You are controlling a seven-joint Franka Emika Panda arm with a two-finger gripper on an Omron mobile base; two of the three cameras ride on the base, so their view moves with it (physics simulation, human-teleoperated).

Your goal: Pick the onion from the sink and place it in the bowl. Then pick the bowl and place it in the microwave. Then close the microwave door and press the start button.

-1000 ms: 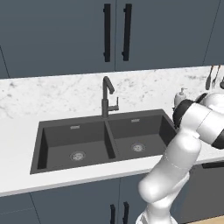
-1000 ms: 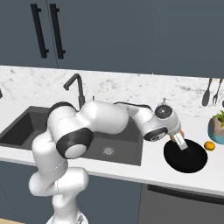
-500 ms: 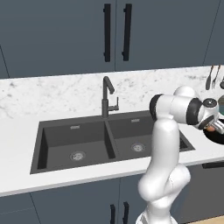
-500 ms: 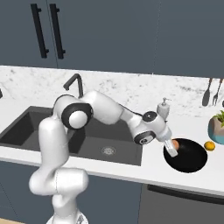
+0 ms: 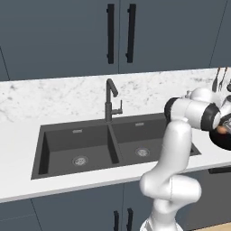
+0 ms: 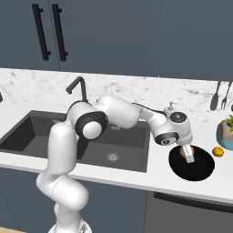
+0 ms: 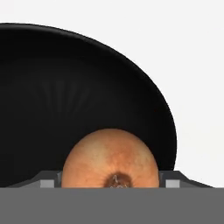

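My gripper [image 6: 188, 154] hangs over the black bowl [image 6: 200, 169] on the counter right of the sink [image 6: 45, 136]. It is shut on the orange-brown onion [image 6: 185, 150], which sits just above the bowl's inside. In the hand view the onion [image 7: 109, 159] fills the gap between the two fingertips [image 7: 173, 180] of the gripper [image 7: 109, 183], with the bowl [image 7: 65, 87] directly behind it. From the left base view the onion [image 5: 221, 129] and the bowl [image 5: 224, 141] peek out at the right edge behind the arm. The sink [image 5: 90, 144] holds nothing. The microwave is out of view.
A dark faucet [image 5: 109, 100] stands behind the sink's divider. On the counter right of the bowl lie a small orange fruit [image 6: 218, 151] and a potted plant [image 6: 226, 132]. A soap dispenser [image 6: 171, 108] and hanging utensils [image 6: 218, 95] are at the back wall.
The arm's elbow has swung round, and the gripper has carried the onion a little further right and lower over the bowl.
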